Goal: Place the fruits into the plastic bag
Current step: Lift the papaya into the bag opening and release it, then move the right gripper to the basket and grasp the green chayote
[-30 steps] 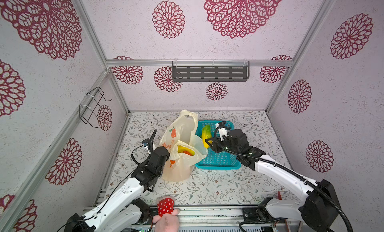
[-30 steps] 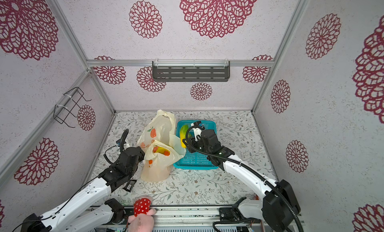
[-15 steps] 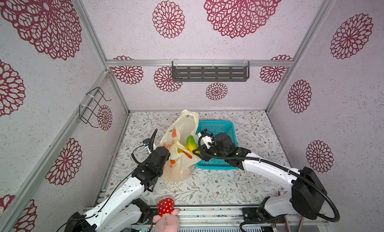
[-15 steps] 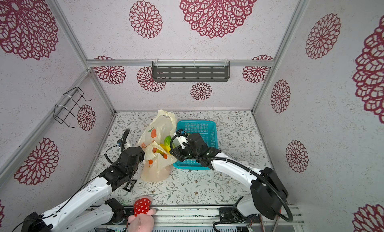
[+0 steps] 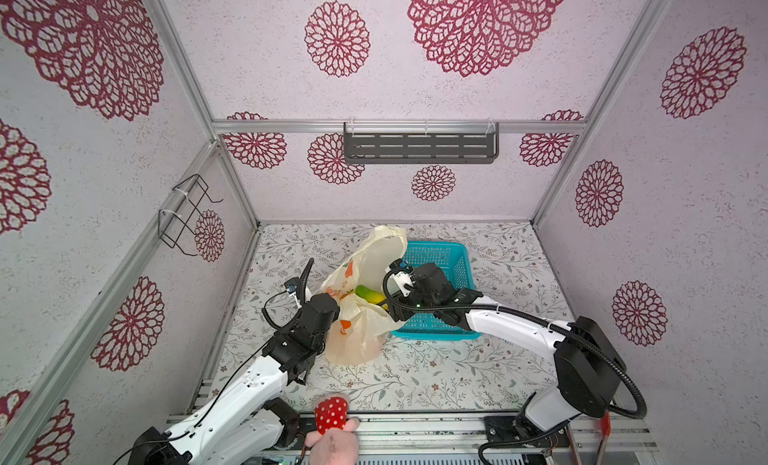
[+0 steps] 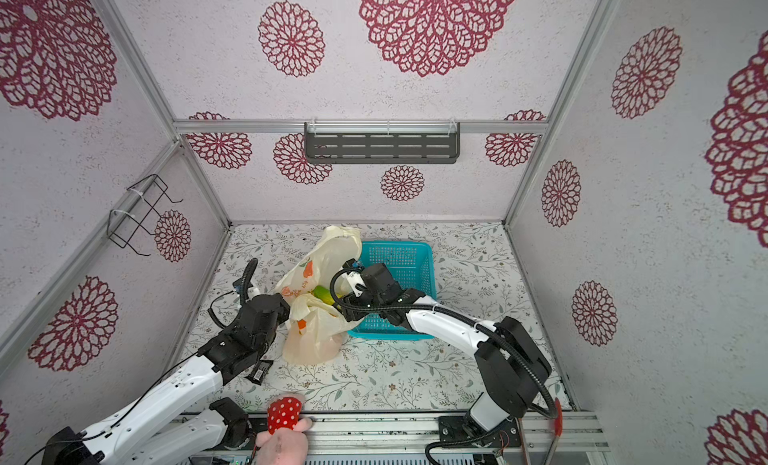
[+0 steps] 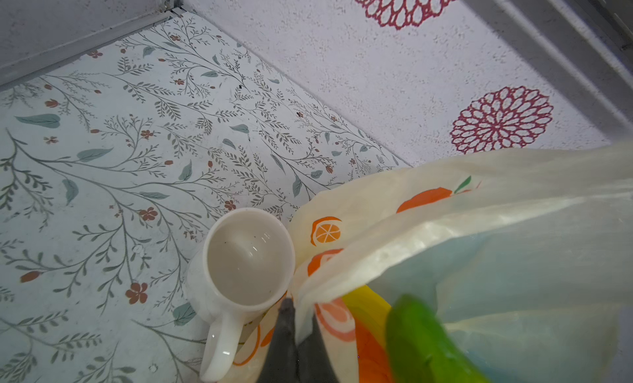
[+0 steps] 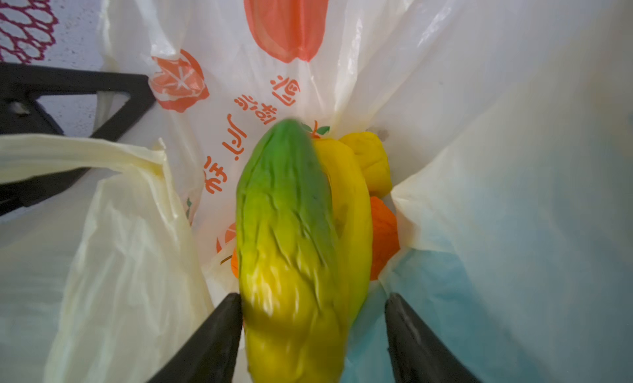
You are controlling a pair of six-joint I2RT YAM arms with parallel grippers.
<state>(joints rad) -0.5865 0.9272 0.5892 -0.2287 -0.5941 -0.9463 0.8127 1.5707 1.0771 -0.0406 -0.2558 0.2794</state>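
The plastic bag stands left of the basket with its mouth held up. My left gripper is shut on the bag's rim. My right gripper hangs over the bag's mouth, open. A blurred green and yellow fruit lies between its fingers, against one finger and clear of the other. Under it inside the bag lie a yellow banana, a yellow round fruit and an orange.
A teal perforated basket stands right of the bag, under my right arm. A white mug sits on the floral table beside the bag, close to my left gripper. At the front edge lies a pink plush toy with a red white-dotted top.
My right gripper carried the green and yellow fruit from over the basket to the bag's mouth, and its jaws have opened. My left gripper has kept its hold on the bag.
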